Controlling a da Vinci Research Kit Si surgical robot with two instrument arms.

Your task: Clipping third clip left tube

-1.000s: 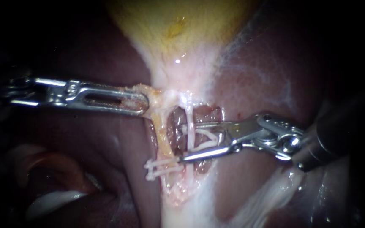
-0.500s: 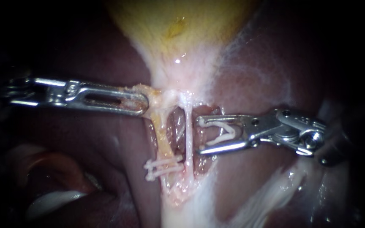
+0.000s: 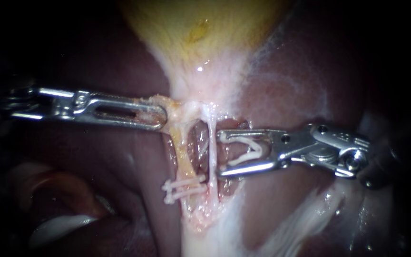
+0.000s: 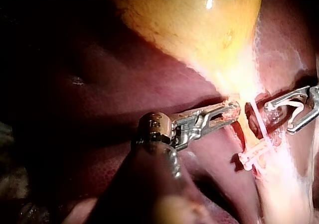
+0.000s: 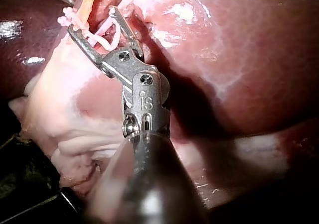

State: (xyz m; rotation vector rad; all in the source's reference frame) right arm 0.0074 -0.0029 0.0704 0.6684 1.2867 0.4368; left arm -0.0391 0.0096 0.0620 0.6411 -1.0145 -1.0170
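Jaws, left instrument (image 3: 160, 114): together, clamped on yellowish tissue (image 3: 171, 106) at the top of the left tube (image 3: 181, 154); unchanged over the last second.
Jaws, right instrument (image 3: 220, 153): wide apart, each jaw bearing one leg of the white V-shaped loaded clip (image 3: 248, 151).
Endoscope, change: a second ago the right jaws straddled the right tube (image 3: 211, 147), with the lower tip reaching the left tube. Now the tips lie just right of the right tube, a shade nearer it than half a second ago.
Endoscope, left tube: runs down from below the gallbladder (image 3: 200, 28). Two applied clips (image 3: 184, 187) cross its lower end, apart from the loaded clip.
Left wrist, own jaws (image 4: 233, 109): together at the gallbladder's narrow end, with the liver (image 4: 124, 84) beside the shaft.
Left wrist, other instrument (image 4: 279, 118): ahead of the left jaws, parted, with both tubes between the two instruments.
Right wrist, own jaws (image 5: 90, 20): spread, with the loaded clip (image 5: 104, 40) seated between them over pale tissue.
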